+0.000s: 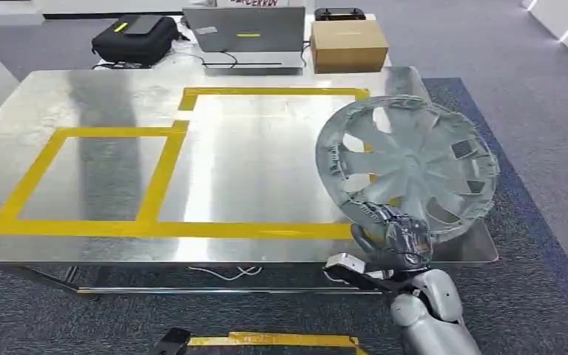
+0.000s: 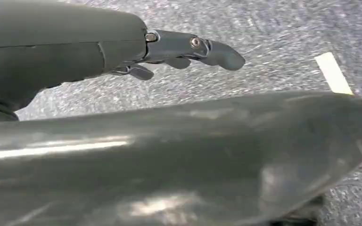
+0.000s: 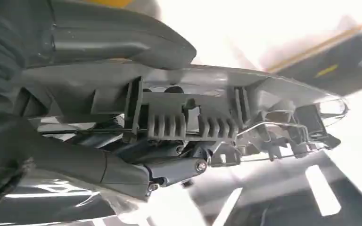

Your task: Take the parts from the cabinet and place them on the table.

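A silver wheel cover with curved spokes is tilted up over the right end of the steel table. My right hand grips its near rim from below, at the table's front edge. The right wrist view looks along the cover's underside, with its clips and wire ring, and my fingers curl against it. My left hand hangs over grey carpet with its fingers extended and nothing in them.
Yellow tape marks two rectangles on the table top. Behind the table lie a black bag, a laptop and a cardboard box. Grey carpet surrounds the table, with yellow tape on the floor near my feet.
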Controlling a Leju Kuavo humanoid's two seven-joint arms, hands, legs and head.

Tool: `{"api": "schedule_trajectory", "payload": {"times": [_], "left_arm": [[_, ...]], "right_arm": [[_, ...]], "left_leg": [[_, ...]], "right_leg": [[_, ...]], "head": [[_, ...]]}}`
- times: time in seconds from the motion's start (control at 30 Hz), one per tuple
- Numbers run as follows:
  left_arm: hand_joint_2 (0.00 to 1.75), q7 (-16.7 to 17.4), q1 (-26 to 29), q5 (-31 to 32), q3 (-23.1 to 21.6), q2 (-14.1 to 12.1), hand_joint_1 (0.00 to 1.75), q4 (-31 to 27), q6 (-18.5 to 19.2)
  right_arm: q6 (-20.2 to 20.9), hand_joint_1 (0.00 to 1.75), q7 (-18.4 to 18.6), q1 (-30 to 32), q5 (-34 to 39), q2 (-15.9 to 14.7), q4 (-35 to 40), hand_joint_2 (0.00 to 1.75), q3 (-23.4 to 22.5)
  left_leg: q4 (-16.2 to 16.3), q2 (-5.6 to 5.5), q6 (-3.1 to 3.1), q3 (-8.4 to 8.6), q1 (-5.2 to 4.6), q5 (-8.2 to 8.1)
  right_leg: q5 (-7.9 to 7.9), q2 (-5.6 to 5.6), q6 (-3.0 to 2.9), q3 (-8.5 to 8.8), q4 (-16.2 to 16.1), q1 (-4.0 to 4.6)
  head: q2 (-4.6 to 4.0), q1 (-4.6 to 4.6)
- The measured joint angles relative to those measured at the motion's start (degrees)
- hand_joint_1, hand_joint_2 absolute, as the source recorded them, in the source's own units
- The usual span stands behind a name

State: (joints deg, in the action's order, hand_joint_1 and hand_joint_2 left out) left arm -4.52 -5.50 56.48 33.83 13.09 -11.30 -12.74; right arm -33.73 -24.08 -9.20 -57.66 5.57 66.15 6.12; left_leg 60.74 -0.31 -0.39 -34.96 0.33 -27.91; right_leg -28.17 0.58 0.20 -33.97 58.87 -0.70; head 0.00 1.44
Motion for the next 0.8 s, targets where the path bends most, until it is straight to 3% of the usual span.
{"api": "schedule_trajectory", "payload": {"times": [0.03, 0.07, 0.13, 0.2, 0.23, 0.3, 0.33, 0.37, 0.4, 0.47, 0.53, 0.63, 0.7, 0.73, 0.8], "left_arm": [[0.0, 0.0, -0.3, 0.2, -0.1, 0.0, 0.0, 0.0, 0.0], [0.0, 0.2, -0.4, 0.4, -0.1, 0.1, 0.0, 0.0, 0.1], [0.0, 0.2, -0.4, 0.5, -0.1, 0.1, 0.0, 0.0, 0.1], [0.0, 0.2, -0.5, 0.9, -0.1, 0.1, 0.0, 0.0, 0.2], [0.0, 0.2, -0.6, 1.3, -0.1, 0.1, 0.0, 0.0, 0.5], [0.0, 0.5, -0.7, 1.7, -0.2, 0.2, 0.0, 0.0, 1.0], [0.0, 0.6, -0.8, 1.8, -0.2, 0.2, 0.0, 0.0, 1.0], [0.0, 0.6, -0.8, 1.9, -0.2, 0.2, 0.0, 0.0, 1.0], [0.0, 0.6, -0.8, 2.0, -0.2, 0.2, 0.0, 0.0, 1.0], [0.0, 0.7, -0.9, 2.3, -0.2, 0.3, 0.0, 0.0, 1.0], [0.0, 0.7, -1.2, 2.6, -0.2, 0.3, 0.0, 0.0, 0.9], [0.0, 0.7, -1.0, 2.7, -0.2, 0.4, 0.0, 0.0, 0.9], [0.0, 0.7, -1.1, 2.7, -0.1, 0.4, 0.0, 0.0, 0.9], [0.0, 0.7, -1.1, 2.7, -0.1, 0.4, 0.0, 0.0, 0.9], [0.0, 0.7, -1.1, 2.7, -0.1, 0.3, 0.0, 0.0, 0.9]], "right_arm": [[0.6, 1.75, -0.4, -1.5, 0.5, -0.4, -1.7, 1.75, 1.1], [0.9, 1.75, -0.5, -2.7, 0.7, -0.9, -2.9, 1.75, 2.1], [1.1, 1.75, -0.9, -4.6, 0.9, -1.5, -5.2, 1.75, 3.8], [2.0, 1.75, 0.2, -6.3, -0.3, -2.3, -7.1, 1.75, 5.0], [3.0, 1.75, 1.4, -8.1, -1.4, -2.5, -8.9, 1.75, 6.2], [3.9, 1.75, 2.3, -11.4, -2.3, -2.7, -12.3, 1.75, 8.7], [3.9, 1.75, 2.3, -12.7, -2.7, -2.9, -14.1, 1.75, 9.9], [3.8, 1.75, 1.6, -13.5, -2.6, -2.9, -15.3, 1.75, 11.1], [3.8, 1.75, 0.8, -14.2, -2.3, -2.8, -15.7, 1.75, 12.3], [4.2, 1.75, 1.3, -15.8, -2.4, -2.5, -15.9, 1.75, 15.4], [5.0, 1.75, 2.9, -16.9, -2.6, -2.1, -15.4, 1.75, 19.5], [5.4, 1.75, 4.4, -17.3, -2.8, -2.0, -14.0, 1.75, 23.9], [5.5, 1.75, 5.1, -17.6, -2.7, -2.0, -13.3, 1.75, 25.8], [5.5, 1.75, 5.2, -17.8, -2.7, -2.0, -13.1, 1.75, 26.4], [5.5, 1.75, 5.2, -18.1, -2.7, -2.0, -12.8, 1.75, 27.5]], "left_leg": [[-1.5, 0.02, 0.53, 0.0, -0.33, -0.44], [-1.2, -0.03, 0.98, -0.19, -0.42, 0.51], [-1.4, -0.2, 1.5, -0.19, -0.44, 0.78], [-2.1, -0.29, 2.23, 0.28, 0.12, 1.2], [-2.1, -0.28, 2.42, 0.27, 0.12, 1.15], [-2.0, 0.0, 2.48, 0.22, 0.0, 1.1], [-2.0, 0.02, 2.51, 0.22, 0.0, 1.08], [-2.0, -0.05, 2.5, 0.27, 0.01, 1.06], [-2.0, -0.17, 2.49, 0.34, 0.01, 1.0], [-1.8, -0.2, 2.07, 0.75, 0.04, 0.66], [-1.2, -0.22, 1.58, 0.27, -0.38, 0.48], [-1.3, -0.26, 1.2, 0.08, -0.26, 0.67], [0.0, -0.08, 0.4, -0.48, -0.24, -0.73], [3.1, -0.05, 0.15, -1.72, -0.16, -2.54], [12.0, -0.05, -0.11, -5.69, 0.0, -6.43]], "right_leg": [[0.2, 0.03, 0.43, -0.49, 0.0, 0.02], [0.25, 0.01, 0.82, -0.71, -0.2, 0.04], [0.3, -0.12, 1.51, -0.48, -0.5, 0.04], [-1.65, -0.27, 2.02, -1.71, 1.6, 0.01], [-3.75, -0.28, 2.11, -3.47, 5.4, -0.02], [-7.35, -0.31, 2.36, -7.76, 14.2, -0.06], [-7.8, -0.31, 2.42, -9.07, 16.9, -0.02], [-6.66, -0.32, 2.38, -8.93, 16.4, -0.03], [-4.58, -0.34, 2.29, -7.65, 13.7, -0.05], [0.81, -0.39, 2.06, -2.81, 3.6, -0.07], [0.32, -0.24, 1.99, -0.58, 0.2, 0.07], [-0.33, -0.29, 1.25, -0.67, 0.2, 0.31], [-0.16, -0.42, 0.46, -0.33, -0.2, -0.15], [-0.2, -0.45, 0.07, -0.3, -0.2, -0.15], [-0.29, -0.44, -0.08, -0.16, -0.2, -0.1]], "head": [[0.0, 0.05], [0.0, -0.09], [0.0, -0.06], [0.0, -0.24], [0.0, -0.7], [0.0, -0.65], [0.0, -0.76], [0.0, -0.7], [0.0, -0.79], [0.0, -0.76], [0.0, -0.72], [0.0, -0.68], [0.0, -0.54], [0.0, -0.44], [0.0, -0.5]]}}
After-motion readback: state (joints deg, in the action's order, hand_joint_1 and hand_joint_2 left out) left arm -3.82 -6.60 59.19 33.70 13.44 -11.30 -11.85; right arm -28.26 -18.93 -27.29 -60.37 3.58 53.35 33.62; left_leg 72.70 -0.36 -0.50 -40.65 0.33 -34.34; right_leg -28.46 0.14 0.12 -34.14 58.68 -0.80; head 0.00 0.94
